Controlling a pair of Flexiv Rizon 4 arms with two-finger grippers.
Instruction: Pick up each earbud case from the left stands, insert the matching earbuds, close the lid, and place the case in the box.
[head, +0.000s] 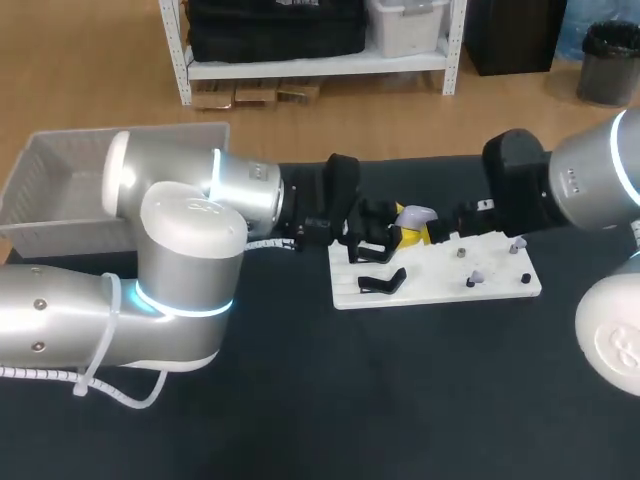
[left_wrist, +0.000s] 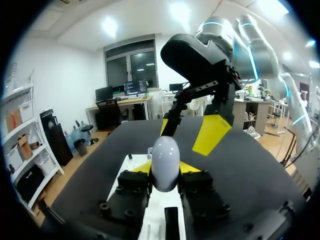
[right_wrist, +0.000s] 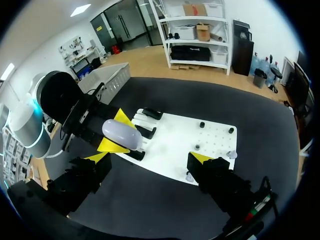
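Pinching the earbud case (left_wrist: 165, 159) from two sides, the left pincer (head: 383, 236) has it held above the left end of the white board (head: 440, 282). Both yellow fingertips (left_wrist: 143, 167) press against the lower flanks of the case.

Case: pale lavender-white, smooth, egg-shaped, its rounded end pointing away from the left wrist. The lid is closed.

Right pincer (right_wrist: 149, 157): fingers spread wide, touching nothing. It hangs just beyond the case, facing the left pincer across it, also over the board. Seen from the left wrist, one of its yellow fingers stands close behind the case.

Board: flat on the dark tabletop (head: 400, 400), near the middle. Black stands (head: 382, 282) sit at its left end, below and just beside the held case. Toward the right end there are a few short pegs (head: 461, 252). Small pale pieces rest on two of them, too small to make out.

Arms: the left arm (head: 180, 230) comes in low from the left side and reaches to the middle. The right arm (head: 580, 180) comes in from the right.

Box (head: 60, 170): light grey, slatted walls, at the far left corner of the tabletop. It is well apart from the board and partly hidden behind the left arm.
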